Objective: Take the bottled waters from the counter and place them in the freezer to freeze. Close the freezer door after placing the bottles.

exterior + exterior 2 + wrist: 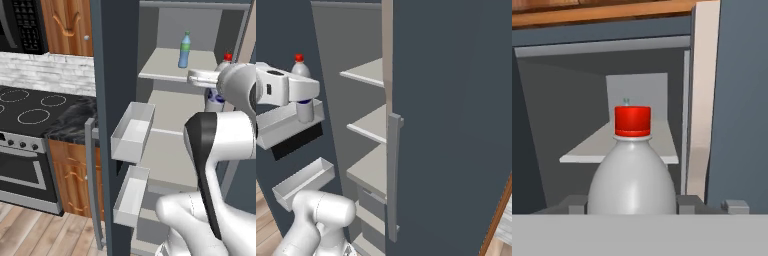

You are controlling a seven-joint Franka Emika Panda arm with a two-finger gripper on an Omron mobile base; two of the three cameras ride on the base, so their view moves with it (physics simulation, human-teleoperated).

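Freezer [165, 105] shelf [170, 67] holds green-capped bottle [184, 50]; gripper [632, 205] clamps red-capped bottle [632, 175]

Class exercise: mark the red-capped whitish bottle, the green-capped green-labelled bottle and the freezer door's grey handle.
Red-capped whitish plastic bottle [632, 185]: hand view, shoulder.
Green-capped blue-tinted bottle with green label [184, 51]: left base view, body.
Long grey vertical door handle [92, 175]: left base view, mid-bar.

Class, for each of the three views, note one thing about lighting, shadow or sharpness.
Left base view: even light, green-capped bottle casts almost no shadow on its shelf. Right base view: flat, glare-free freezer door. Hand view: soft highlight on the red-capped bottle, background slightly soft.
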